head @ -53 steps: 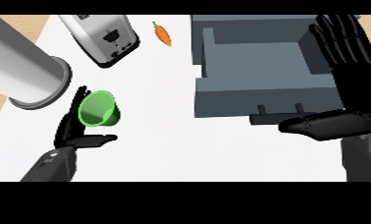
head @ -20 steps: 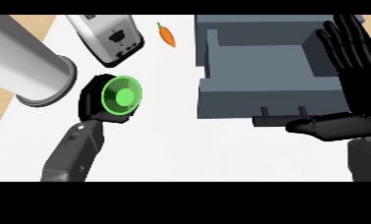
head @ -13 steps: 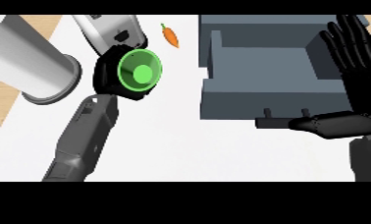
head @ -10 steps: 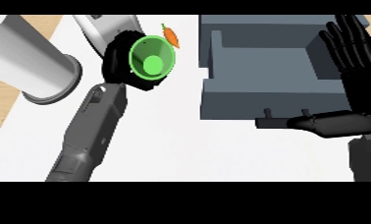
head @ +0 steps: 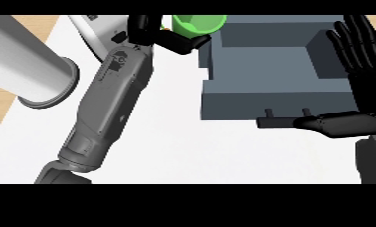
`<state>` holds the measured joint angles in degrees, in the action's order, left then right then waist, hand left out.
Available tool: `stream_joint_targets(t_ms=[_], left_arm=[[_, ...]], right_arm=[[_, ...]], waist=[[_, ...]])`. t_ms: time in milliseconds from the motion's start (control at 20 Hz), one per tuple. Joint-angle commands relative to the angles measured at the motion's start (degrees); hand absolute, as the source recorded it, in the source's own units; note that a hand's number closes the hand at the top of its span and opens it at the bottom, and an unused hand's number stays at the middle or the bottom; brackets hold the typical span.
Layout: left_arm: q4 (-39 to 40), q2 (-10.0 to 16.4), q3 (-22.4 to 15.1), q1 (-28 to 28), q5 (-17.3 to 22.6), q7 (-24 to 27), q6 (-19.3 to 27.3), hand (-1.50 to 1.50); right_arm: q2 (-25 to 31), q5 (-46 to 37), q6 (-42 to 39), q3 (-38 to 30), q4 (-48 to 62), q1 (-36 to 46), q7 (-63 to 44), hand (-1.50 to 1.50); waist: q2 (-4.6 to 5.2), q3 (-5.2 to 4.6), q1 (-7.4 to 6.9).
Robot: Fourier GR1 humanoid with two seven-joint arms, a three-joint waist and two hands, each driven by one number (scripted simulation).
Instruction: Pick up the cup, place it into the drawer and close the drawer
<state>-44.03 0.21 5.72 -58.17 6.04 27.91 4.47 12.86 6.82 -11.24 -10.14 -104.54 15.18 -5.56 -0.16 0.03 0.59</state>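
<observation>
The left hand [head: 158,34] has its fingers curled round the green cup [head: 198,23], holding it at the far left corner of the open grey drawer [head: 272,104]. The right hand [head: 349,121] rests by the drawer's right side, fingers straight and holding nothing.

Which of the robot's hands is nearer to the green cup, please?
Left. The left hand is curled round the cup at the drawer's far left corner; the right hand is open at the drawer's right side, well apart from the cup.
</observation>
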Motion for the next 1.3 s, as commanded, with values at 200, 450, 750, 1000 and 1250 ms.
stream_joint_targets(t_ms=[200, 450, 750, 1000, 1250], left_arm=[[10.4, -0.2, -9.8, -14.1, 5.7, -10.5, 13.7, 1.5], [20.1, -0.2, -11.1, -19.4, 7.3, -11.6, 15.1, 1.5], [26.6, -0.2, -17.2, -18.5, 9.3, -12.2, 13.5, 1.5], [30.0, -0.2, -21.6, -19.6, 9.0, -15.9, 10.4, 1.5], [28.0, -0.2, -24.9, -17.8, 11.7, -16.1, 10.5, -1.5]], right_arm=[[-1.1, -0.3, 0.7, 2.4, 0.1, 3.8, -2.1, -1.5], [-0.5, -1.1, -0.4, 1.6, 3.9, 4.6, 2.1, -1.5], [0.4, 1.9, -3.2, 0.9, 2.1, 2.7, 2.5, -1.5], [-1.2, 0.6, -2.1, 3.7, 0.8, 4.3, 1.1, -1.5], [-0.9, 1.9, -2.9, 3.2, 4.0, 8.4, 1.4, -1.5]], waist=[[0.59, 0.01, 2.49], [1.3, 0.06, 3.27], [1.87, 0.11, 6.37], [2.42, 0.1, 8.68], [2.93, 0.12, 11.12]])
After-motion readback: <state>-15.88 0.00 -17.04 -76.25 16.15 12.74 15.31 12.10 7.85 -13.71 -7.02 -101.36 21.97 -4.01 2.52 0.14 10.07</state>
